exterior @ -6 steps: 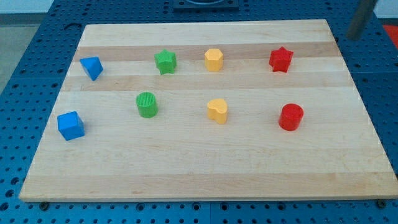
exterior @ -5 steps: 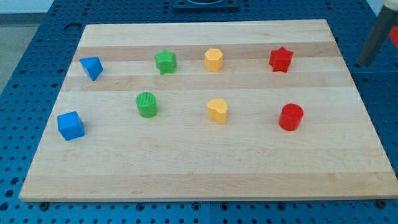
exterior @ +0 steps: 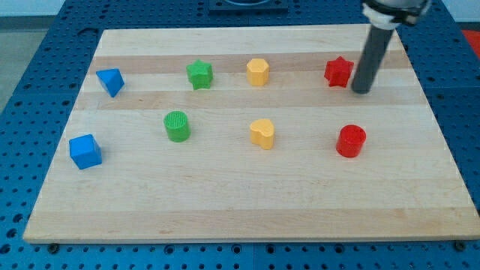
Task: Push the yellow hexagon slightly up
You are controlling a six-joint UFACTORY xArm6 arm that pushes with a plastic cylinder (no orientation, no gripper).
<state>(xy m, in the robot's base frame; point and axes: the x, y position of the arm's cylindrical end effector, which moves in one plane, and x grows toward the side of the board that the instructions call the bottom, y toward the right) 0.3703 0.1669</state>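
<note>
The yellow hexagon [exterior: 258,72] sits in the upper middle of the wooden board [exterior: 247,202]. My tip [exterior: 361,91] is down on the board at the upper right, just right of the red star [exterior: 338,71] and well to the right of the yellow hexagon. A second yellow block, heart-like [exterior: 262,133], lies below the hexagon, towards the view's bottom.
A green star [exterior: 199,74] is left of the hexagon. A green cylinder [exterior: 178,126], a red cylinder [exterior: 350,141], a blue block [exterior: 110,81] and a blue cube [exterior: 85,151] also lie on the board. Blue pegboard [exterior: 22,90] surrounds it.
The rod has come in from beyond the board's right edge, moving left and onto the board beside the red star. No block has moved.
</note>
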